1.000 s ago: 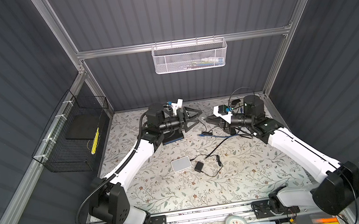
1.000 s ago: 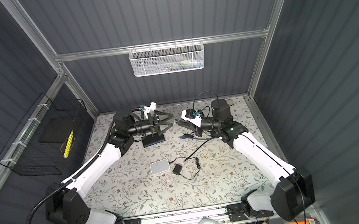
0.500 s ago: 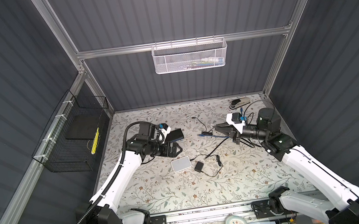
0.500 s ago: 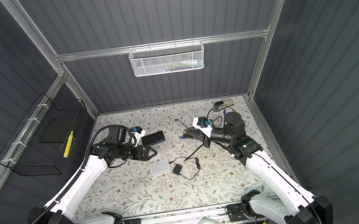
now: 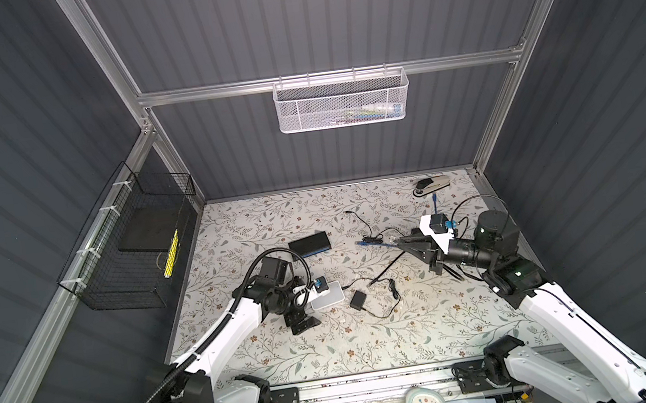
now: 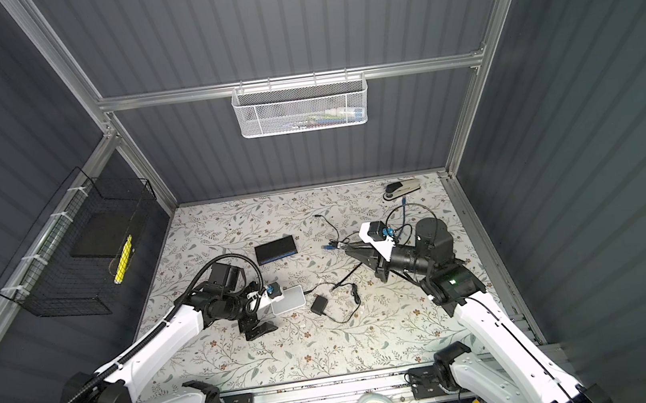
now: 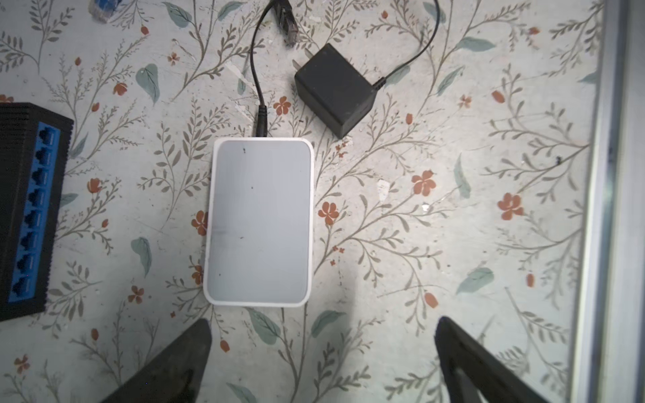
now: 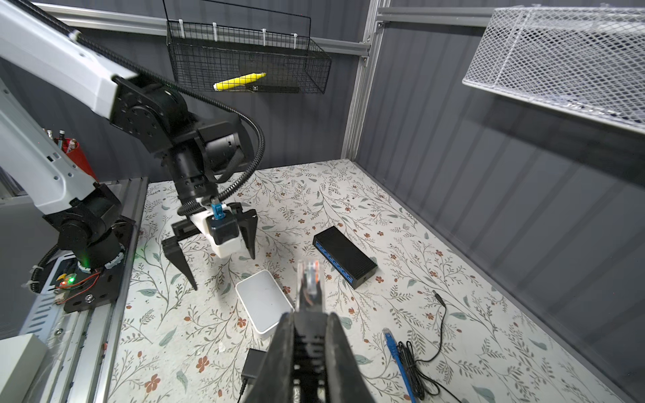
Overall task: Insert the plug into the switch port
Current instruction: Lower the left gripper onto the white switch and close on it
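- Plug (image 8: 309,279) sits clenched in our right gripper (image 8: 309,315), off the surface (image 8: 453,279).
- Our left gripper (image 7: 323,320) hangs released near the white switch (image 5: 331,295); black box at the switch's twelve o'clock.

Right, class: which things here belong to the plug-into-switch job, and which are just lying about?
Job: plug, right end effector holding it, white switch.

Lying about: black box, power adapter, blue cable, stapler, mesh basket.
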`<action>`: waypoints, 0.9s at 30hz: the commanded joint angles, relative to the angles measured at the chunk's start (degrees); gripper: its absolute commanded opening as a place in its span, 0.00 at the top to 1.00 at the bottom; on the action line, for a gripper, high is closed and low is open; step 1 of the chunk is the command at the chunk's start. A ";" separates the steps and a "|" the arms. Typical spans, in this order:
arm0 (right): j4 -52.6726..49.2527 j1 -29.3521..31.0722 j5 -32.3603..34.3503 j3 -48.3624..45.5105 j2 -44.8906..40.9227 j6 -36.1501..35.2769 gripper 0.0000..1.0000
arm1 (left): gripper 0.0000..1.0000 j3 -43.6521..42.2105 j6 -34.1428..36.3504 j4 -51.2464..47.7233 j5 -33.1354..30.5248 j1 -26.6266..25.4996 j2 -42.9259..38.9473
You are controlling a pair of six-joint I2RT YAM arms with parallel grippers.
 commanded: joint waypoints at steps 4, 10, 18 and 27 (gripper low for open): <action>-4.34 -0.50 -2.34 0.05 -2.40 1.98 0.97 | 0.00 -1.88 6.04 16.13 -2.24 0.07 8.51; -4.96 -0.68 -2.09 -1.79 -4.83 2.28 0.97 | 0.00 1.18 7.40 16.16 -4.37 0.53 17.39; -2.90 -1.81 -2.52 -3.26 -4.85 2.84 0.97 | 0.15 6.30 6.48 10.79 -4.46 0.57 23.27; -3.04 -2.87 -3.13 -1.13 -4.32 1.56 0.97 | 0.31 9.20 7.37 3.69 -3.49 -2.59 27.36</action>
